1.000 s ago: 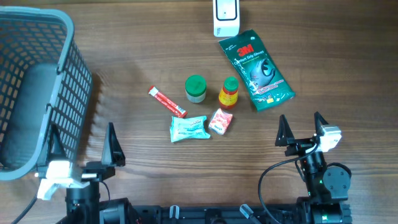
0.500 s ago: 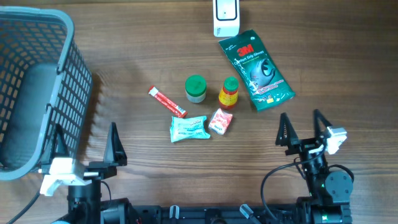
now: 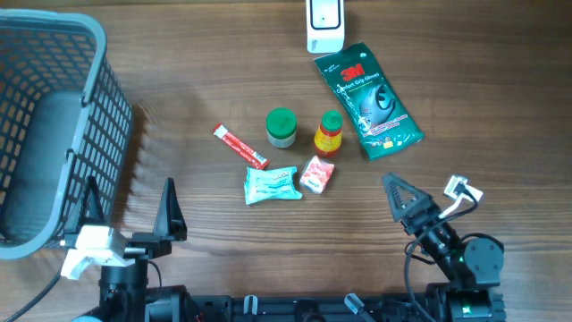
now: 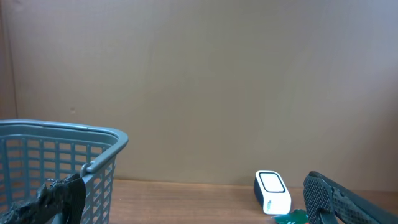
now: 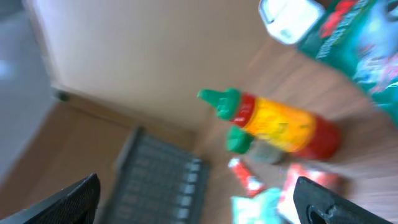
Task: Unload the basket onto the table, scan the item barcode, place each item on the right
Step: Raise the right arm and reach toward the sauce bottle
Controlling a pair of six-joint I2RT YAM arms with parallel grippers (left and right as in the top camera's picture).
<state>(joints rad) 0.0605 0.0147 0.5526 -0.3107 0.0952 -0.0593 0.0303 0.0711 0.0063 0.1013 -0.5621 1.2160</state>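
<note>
We are looking at a wooden desk point(image 3: 500, 80) where 7 small items are lying loosely grouped around the middle, none of them held. A white scanner point(image 3: 324, 22) is sitting at the far edge, and a green glove pack point(image 3: 368, 100) is lying just beside it, slanting toward the near right. Closer to the middle, a green-capped jar point(image 3: 281, 128) and a yellow bottle point(image 3: 329, 132) with a green cap are standing upright side by side, near each other but apart. A red stick sachet point(image 3: 239, 147) is lying at a slant to the left of the jar, and in front of the pair a teal packet point(image 3: 271, 184) and a small red-and-white packet point(image 3: 316, 173) are lying edge to edge. A grey basket point(image 3: 54, 125) is taking up the far left of the desk. The left jaws are hanging wide open and empty at the near edge beside the basket, with 2 dark fingers point(image 3: 168, 210) pointing toward the far side. The right jaws are also standing wide open and gripping nothing; that arm point(image 3: 447, 241) is sitting tilted at the near right, well apart from every item, and its wrist camera is giving a blurred, slanted view of the bottle, the jar behind it and the scanner.
</note>
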